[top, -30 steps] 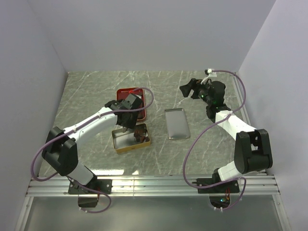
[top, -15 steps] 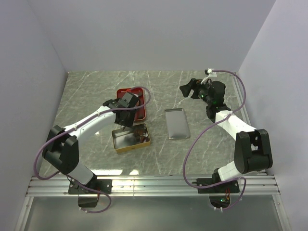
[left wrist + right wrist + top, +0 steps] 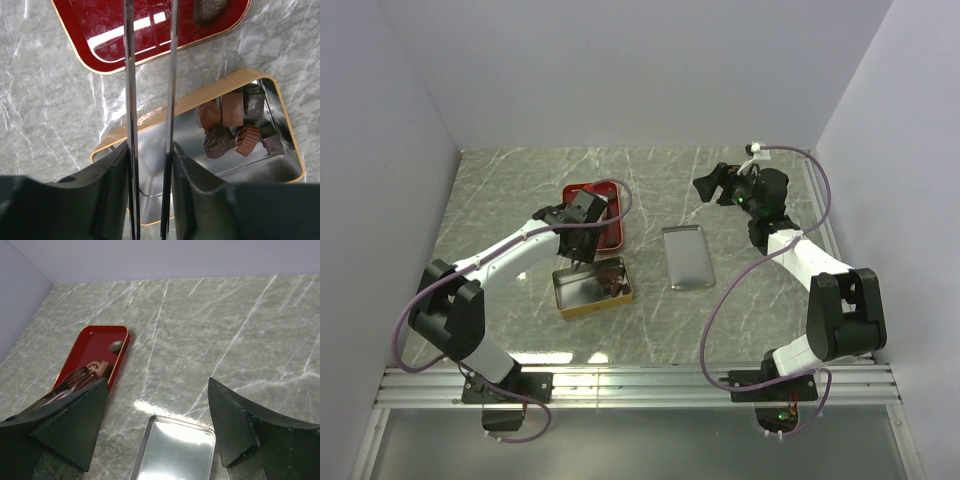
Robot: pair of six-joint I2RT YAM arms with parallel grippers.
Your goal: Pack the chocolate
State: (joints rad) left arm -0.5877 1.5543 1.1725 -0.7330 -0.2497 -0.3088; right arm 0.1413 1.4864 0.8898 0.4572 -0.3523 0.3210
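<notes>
Left fingers (image 3: pixel 150 100) empty, slightly parted, hovering still between gold rectangular tin (image 3: pixel 125 137) and far-left red rectangular tray (image 3: pixel 100 30); one dark brown chocolate (image 3: pixel 210 10) left there. Right fingers (image 3: pixel 157 427) spread wide, idle.

The grey marbled surface (image 3: pixel 520 190) carries three things. A red tray (image 3: pixel 612 226) lies toward the back, a gold tin (image 3: pixel 575 295) sits just in front of it, and a silver lid (image 3: pixel 687 257) lies flat to their right, apart from both.
</notes>
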